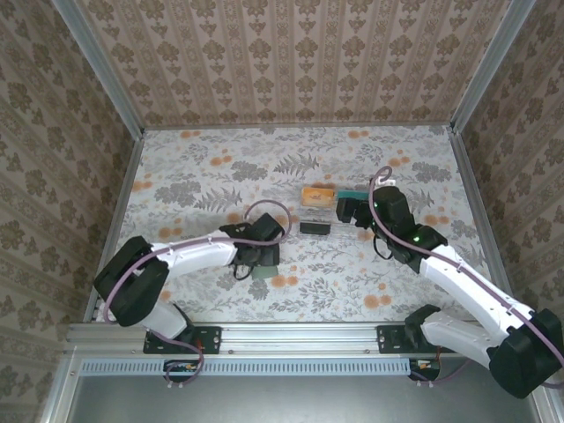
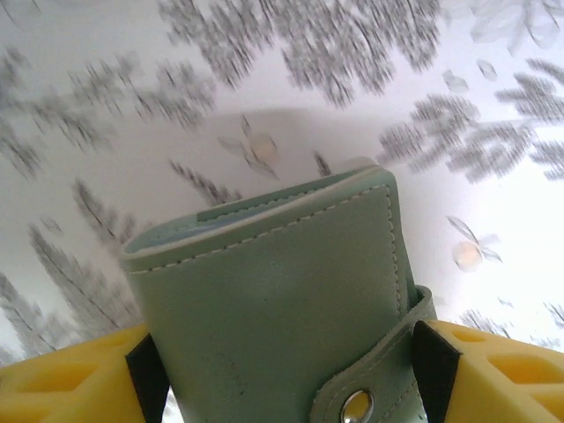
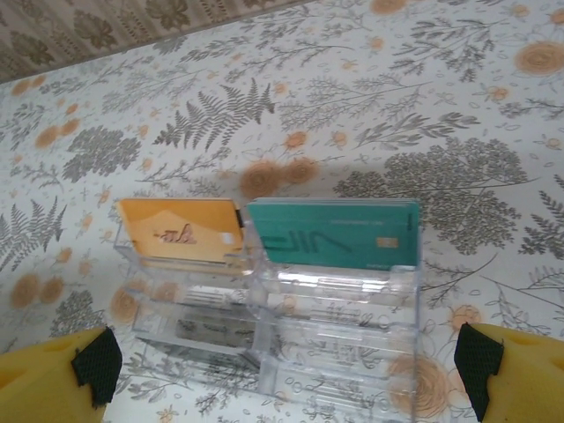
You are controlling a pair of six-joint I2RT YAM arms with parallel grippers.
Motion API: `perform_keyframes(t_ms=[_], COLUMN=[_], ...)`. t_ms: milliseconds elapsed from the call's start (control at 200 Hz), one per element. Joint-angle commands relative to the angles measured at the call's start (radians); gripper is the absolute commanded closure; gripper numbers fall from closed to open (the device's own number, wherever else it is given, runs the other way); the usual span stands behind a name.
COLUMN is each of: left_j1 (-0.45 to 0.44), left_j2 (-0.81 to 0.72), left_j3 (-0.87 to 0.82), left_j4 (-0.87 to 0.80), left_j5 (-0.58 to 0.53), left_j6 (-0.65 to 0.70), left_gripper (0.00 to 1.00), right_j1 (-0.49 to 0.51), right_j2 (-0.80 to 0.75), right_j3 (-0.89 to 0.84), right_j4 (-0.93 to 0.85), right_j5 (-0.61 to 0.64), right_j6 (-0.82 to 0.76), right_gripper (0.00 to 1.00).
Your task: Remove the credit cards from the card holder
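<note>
Left gripper [image 2: 291, 379]: is clamping the card holder [image 2: 273, 291] between its black pads [image 2: 148, 381]. The yellow fingers are standing apart by the holder's width.
Card holder: is staying folded, grey-green outside facing the wrist camera, with the snap strap wrapping round its edge by the right-hand pad. It is sitting left of centre, close to the near edge of the tabletop [image 1: 194, 176]. Whether it is touching the surface cannot be told.
Right gripper [image 3: 286, 370]: is hanging with the jaws wide apart, gripping nothing, over the right side of the clear tray [image 3: 335, 291].
Tan-orange card [image 3: 181, 231]: is standing on edge in the tray's far-left compartment.
Teal-green card [image 3: 333, 233]: is standing on edge in the far-right compartment, just beside the tan-orange card.
Clear tray: is resting right of centre, about midway between the near and far edges.
Black block [image 1: 315, 227]: is lying at the tray's near-left side. It is inside a compartment.
Open room: bare floral surface is running along the far edge, the left edge and both far corners.
Edges: metal rails [image 1: 113, 84] are bounding the left, right and near edges.
Room: patterned wall panels [image 1: 291, 62] are rising on three sides.
</note>
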Motion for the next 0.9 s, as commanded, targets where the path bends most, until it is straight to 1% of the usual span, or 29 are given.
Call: perform_keyframes(t_ms=[0, 85, 140, 220, 285, 370, 460, 555, 675, 685, 725, 795, 825, 865, 895], left_j1=[-0.074, -0.137, -0.158, -0.162, -0.161, -0.149, -0.111, -0.039, 0.062, 0.071, 0.107, 0.164, 0.194, 0.233, 0.263], left_j2=[-0.039, -0.060, -0.074, -0.108, -0.155, -0.232, -0.333, -0.451, -0.609, -0.622, -0.669, -0.751, -0.782, -0.818, -0.842], left_j3=[-0.038, -0.059, -0.062, -0.069, -0.081, -0.091, -0.114, -0.153, -0.194, -0.196, -0.208, -0.224, -0.229, -0.237, -0.245], left_j4=[0.008, 0.015, 0.002, -0.022, -0.024, -0.056, -0.093, -0.137, -0.213, -0.219, -0.234, -0.269, -0.285, -0.303, -0.312], left_j5=[-0.031, -0.056, -0.073, -0.094, -0.106, -0.136, -0.144, -0.129, -0.117, -0.117, -0.110, -0.100, -0.092, -0.070, -0.048], left_j6=[-0.184, -0.247, -0.265, -0.285, -0.281, -0.281, -0.278, -0.283, -0.261, -0.258, -0.227, -0.178, -0.163, -0.141, -0.125], left_gripper=[0.27, 0.26, 0.24, 0.13, 0.07, 0.00, 0.00, 0.00, 0.00, 0.00, 0.00, 0.00, 0.00, 0.00, 0.00], right_j1=[0.049, 0.090, 0.116, 0.152, 0.189, 0.237, 0.280, 0.349, 0.445, 0.455, 0.483, 0.539, 0.560, 0.585, 0.601], right_j2=[-0.007, -0.007, -0.006, 0.001, 0.016, 0.049, 0.086, 0.127, 0.213, 0.224, 0.268, 0.345, 0.366, 0.433, 0.467], right_j3=[0.029, 0.031, 0.034, 0.047, 0.072, 0.115, 0.142, 0.165, 0.216, 0.221, 0.249, 0.297, 0.315, 0.342, 0.363], right_j4=[-0.043, -0.067, -0.083, -0.116, -0.159, -0.227, -0.261, -0.274, -0.290, -0.311, -0.333, -0.353, -0.355, -0.359, -0.359], right_j5=[0.067, 0.088, 0.097, 0.106, 0.121, 0.151, 0.142, 0.150, 0.176, 0.180, 0.185, 0.195, 0.195, 0.192, 0.186], right_j6=[0.021, 0.026, 0.037, 0.050, 0.057, 0.078, 0.117, 0.147, 0.184, 0.186, 0.193, 0.213, 0.217, 0.226, 0.233], right_gripper=[0.00, 0.00, 0.00, 0.00, 0.00, 0.00, 0.00, 0.00, 0.16, 0.17, 0.23, 0.30, 0.36, 0.42, 0.49])
